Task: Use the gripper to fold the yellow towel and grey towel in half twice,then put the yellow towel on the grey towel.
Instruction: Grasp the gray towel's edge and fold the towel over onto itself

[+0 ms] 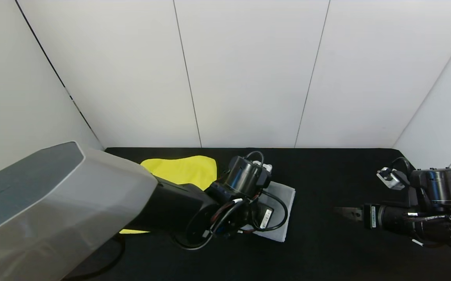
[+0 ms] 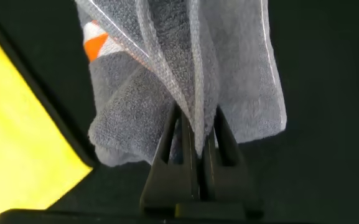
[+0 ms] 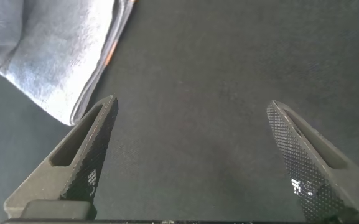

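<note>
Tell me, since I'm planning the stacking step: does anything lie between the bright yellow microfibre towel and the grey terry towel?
Nothing visible does. The yellow towel lies beside the grey towel, bare black table between; the left gripper is shut on the grey towel.

A broad pale-grey angular arm shell with a dark top panel (image 1: 53, 203) fills the lower left of the head view, narrowing into a glossy black cylindrical wrist joint (image 1: 245, 175) wrapped in looping black cables with red and white leads (image 1: 229, 218). A white label (image 1: 265, 218) marks the housing. At the right edge sits a second black cylindrical arm (image 1: 412, 218) with a small silver connector (image 1: 389, 177). Its black wedge-shaped fingers (image 3: 83, 165) carry dotted grip texture and small white markings.
</note>
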Available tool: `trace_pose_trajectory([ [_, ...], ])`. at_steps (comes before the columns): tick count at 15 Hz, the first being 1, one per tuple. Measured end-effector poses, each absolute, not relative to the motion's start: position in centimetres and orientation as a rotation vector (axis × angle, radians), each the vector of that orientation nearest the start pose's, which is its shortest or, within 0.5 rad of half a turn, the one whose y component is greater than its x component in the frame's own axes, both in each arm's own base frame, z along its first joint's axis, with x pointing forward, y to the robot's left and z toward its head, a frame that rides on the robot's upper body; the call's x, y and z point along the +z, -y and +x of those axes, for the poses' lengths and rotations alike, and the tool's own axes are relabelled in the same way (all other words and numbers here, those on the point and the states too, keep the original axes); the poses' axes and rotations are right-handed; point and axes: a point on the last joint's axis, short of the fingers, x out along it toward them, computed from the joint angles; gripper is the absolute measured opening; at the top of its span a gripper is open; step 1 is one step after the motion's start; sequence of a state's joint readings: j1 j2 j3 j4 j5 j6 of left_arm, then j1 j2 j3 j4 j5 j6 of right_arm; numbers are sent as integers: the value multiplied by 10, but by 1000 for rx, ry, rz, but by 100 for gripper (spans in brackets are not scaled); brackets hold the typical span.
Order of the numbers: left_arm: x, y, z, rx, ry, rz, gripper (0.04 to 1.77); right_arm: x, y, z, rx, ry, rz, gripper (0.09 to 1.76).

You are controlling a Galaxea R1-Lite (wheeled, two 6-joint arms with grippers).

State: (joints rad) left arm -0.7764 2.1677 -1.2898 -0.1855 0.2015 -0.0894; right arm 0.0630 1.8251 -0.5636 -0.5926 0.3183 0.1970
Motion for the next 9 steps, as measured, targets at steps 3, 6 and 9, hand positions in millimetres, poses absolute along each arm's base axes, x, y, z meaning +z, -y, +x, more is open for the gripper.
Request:
trace_pose_trajectory([
  [3, 91, 295, 303, -525, -646, 249, 16, 84, -23, 280, 293, -702, 277, 171],
  [6, 89, 296, 306, -530, -654, 237, 16, 84, -21, 280, 288, -699, 280, 171],
  [9, 87, 298, 306, -551, -658, 230, 54, 85, -18, 281, 280, -693, 282, 171],
])
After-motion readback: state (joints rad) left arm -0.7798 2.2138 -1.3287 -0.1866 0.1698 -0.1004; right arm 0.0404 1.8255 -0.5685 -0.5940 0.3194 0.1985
